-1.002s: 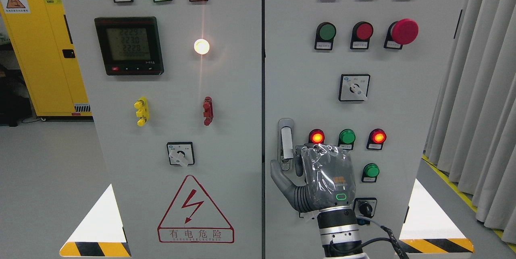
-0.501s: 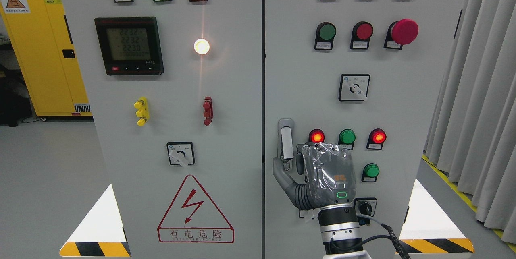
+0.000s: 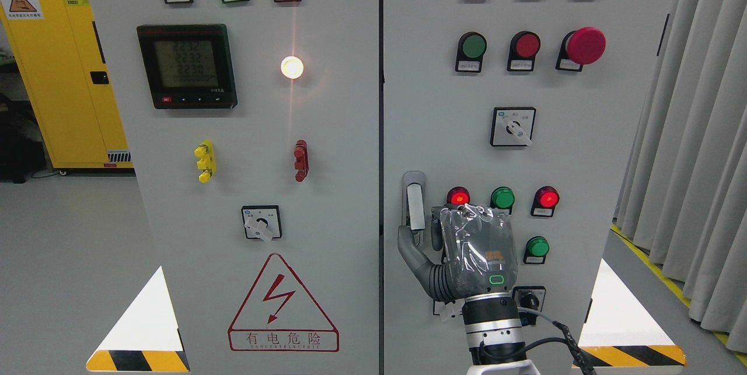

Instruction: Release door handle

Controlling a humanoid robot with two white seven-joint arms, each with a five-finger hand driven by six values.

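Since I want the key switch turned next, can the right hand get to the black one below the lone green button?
Probably yes: the right hand sits just left of the black key switch, with its cable running across in front of the switch.

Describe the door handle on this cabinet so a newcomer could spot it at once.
Start at the grey cabinet's right-hand door, and follow its left edge down to just below mid-height. The door handle is there, a tall, narrow silver lever in an oval plate, with the right hand just beside it. Unlike the round lamps and buttons nearby, it is long, metallic and unlit.
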